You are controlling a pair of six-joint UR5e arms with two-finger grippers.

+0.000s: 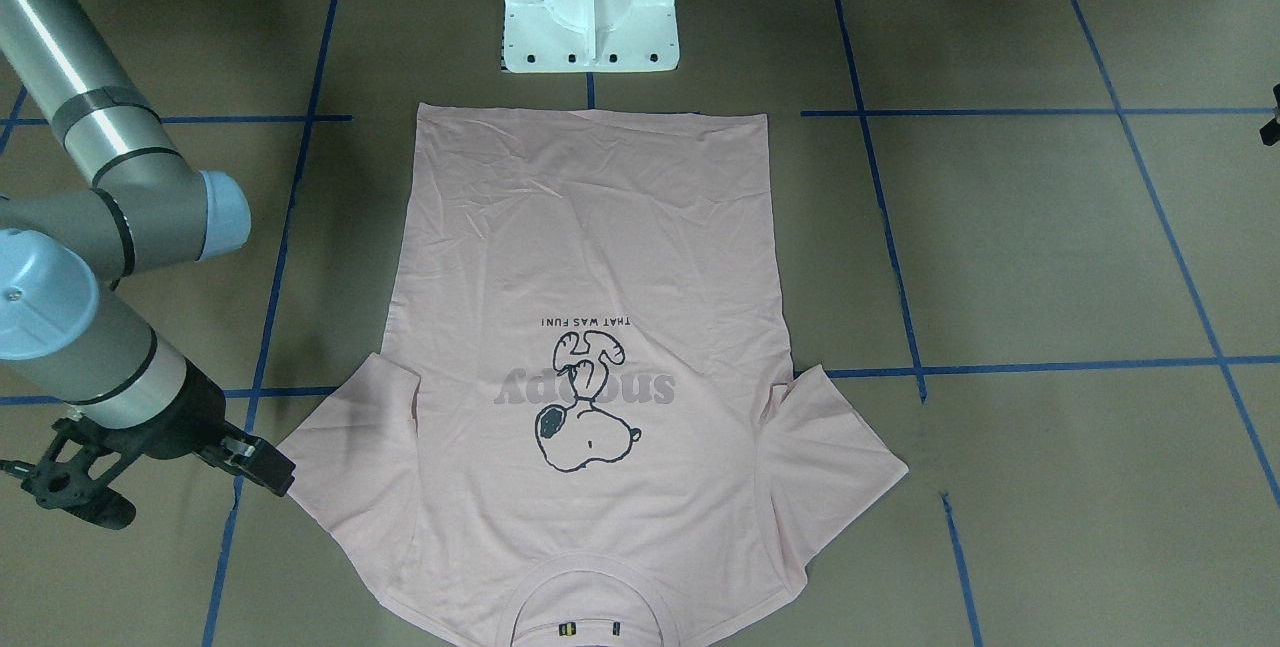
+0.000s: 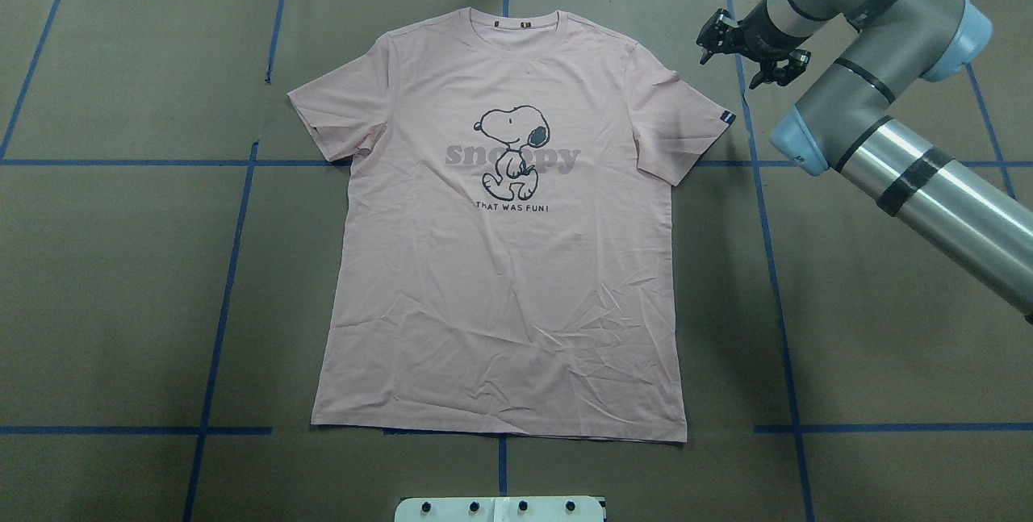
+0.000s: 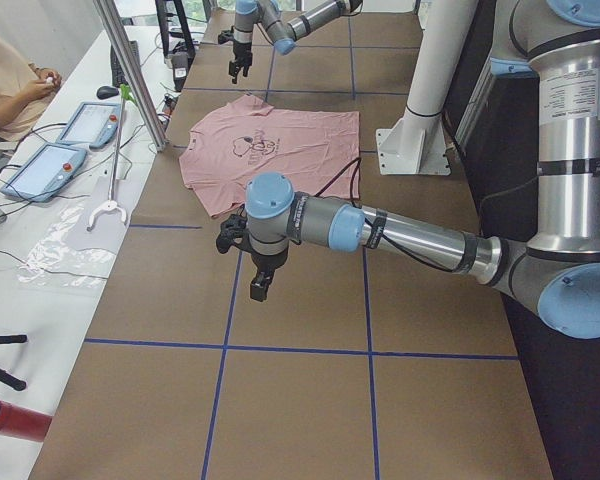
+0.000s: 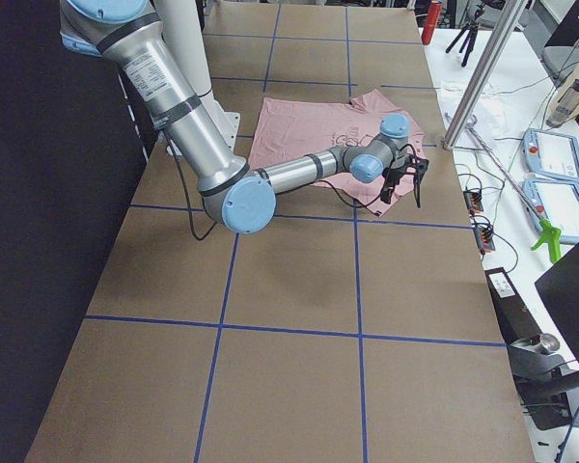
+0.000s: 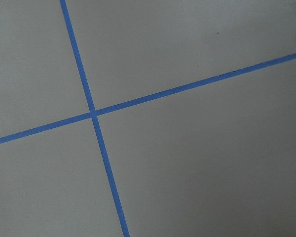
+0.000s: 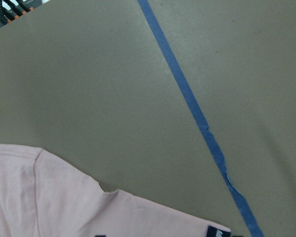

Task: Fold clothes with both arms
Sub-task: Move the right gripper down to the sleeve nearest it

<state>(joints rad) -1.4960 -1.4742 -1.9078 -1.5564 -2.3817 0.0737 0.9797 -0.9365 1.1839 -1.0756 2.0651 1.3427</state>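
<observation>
Right claw [image 2: 742, 54]: fingers spread wide, nothing between them, pointing down at the desk [image 2: 121, 304]. It hangs just beside the nearest sleeve of the T-shirt [image 2: 500, 280], not touching the cloth. A line of blue tape [image 2: 759, 207] runs under it.

The T-shirt is pale pink and lies flat, print up. Its collar [image 2: 513, 20] is on the side where this claw hangs and its hem is toward my base.

Print: a cartoon white dog [image 2: 512, 147] outlined in black, across grey lettering "snoopy". Below it, in small dark capitals: "THAT WAS FUN!".

Sleeve tag [image 2: 727, 118]: a small dark tab with a white mark on the hem nearest the right claw, too small to read. There are small yellow-and-black marks inside the collar, also unreadable.

Left claw [image 3: 260, 285]: seen only from the desk's end, so I cannot tell the finger spacing. It hangs over bare desk, with the T-shirt apart from it, and its wrist camera shows only a tape cross.
</observation>
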